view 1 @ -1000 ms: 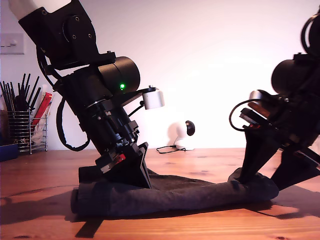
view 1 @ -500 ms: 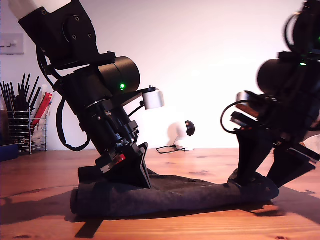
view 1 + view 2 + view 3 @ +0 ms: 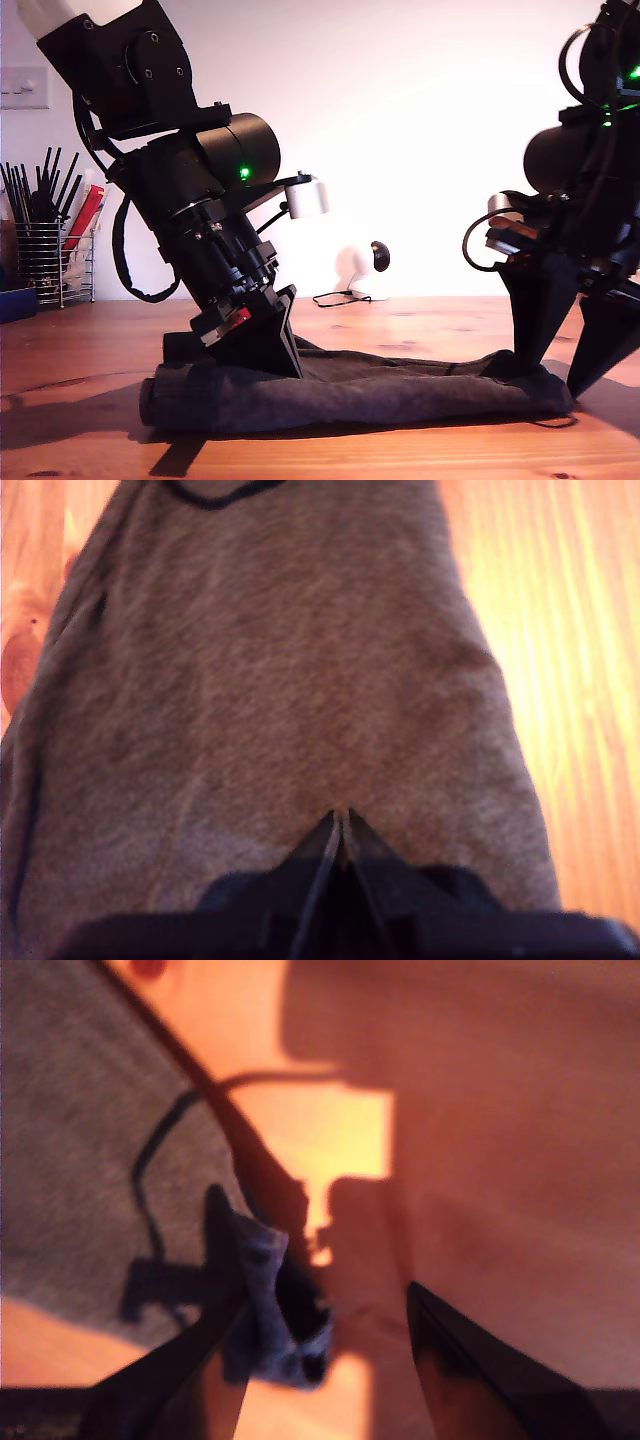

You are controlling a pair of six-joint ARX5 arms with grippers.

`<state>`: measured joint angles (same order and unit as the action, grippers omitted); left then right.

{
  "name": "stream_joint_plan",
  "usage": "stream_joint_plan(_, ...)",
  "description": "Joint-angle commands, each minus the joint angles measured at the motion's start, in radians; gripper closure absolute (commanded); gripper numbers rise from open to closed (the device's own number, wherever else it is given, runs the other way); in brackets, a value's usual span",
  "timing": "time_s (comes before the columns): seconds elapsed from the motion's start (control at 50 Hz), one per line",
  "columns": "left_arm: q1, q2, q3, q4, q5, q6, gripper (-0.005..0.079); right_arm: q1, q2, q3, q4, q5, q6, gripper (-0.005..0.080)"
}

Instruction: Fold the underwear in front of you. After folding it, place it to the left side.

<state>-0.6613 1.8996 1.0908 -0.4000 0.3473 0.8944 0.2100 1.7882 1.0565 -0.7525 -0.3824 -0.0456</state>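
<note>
Across desk [image 3: 420,455], underwear [image 3: 350,395] lying flat; first pincer [image 3: 341,820] pinching shut at nine-o'clock end, second pincer [image 3: 575,375] gaping over three-o'clock edge. Better closing squarely on hem before lifting across.

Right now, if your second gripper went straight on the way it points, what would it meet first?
My second gripper points steeply down, open. One of its fingers would meet the underwear at its end almost at once. The other seems headed for the bare table, though depth is unclear.
</note>
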Motion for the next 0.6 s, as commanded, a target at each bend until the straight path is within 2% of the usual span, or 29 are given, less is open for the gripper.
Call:
stream_joint_plan(0.0,-0.018,0.103,-0.099,-0.061,-0.020,0.005,0.0763,0.022,0.046,-0.038,-0.021,-0.016,0.004,0.0324)
stream_joint_plan(0.46,-0.018,0.103,-0.097,-0.056,-0.024,0.004,0.0763,0.064,0.053,-0.039,0.021,-0.048,0.021,0.0329)
stream_joint_plan(0.58,-0.018,0.103,-0.097,-0.056,-0.024,0.004,0.0763,0.077,0.067,-0.039,0.037,-0.084,0.027,0.0348)
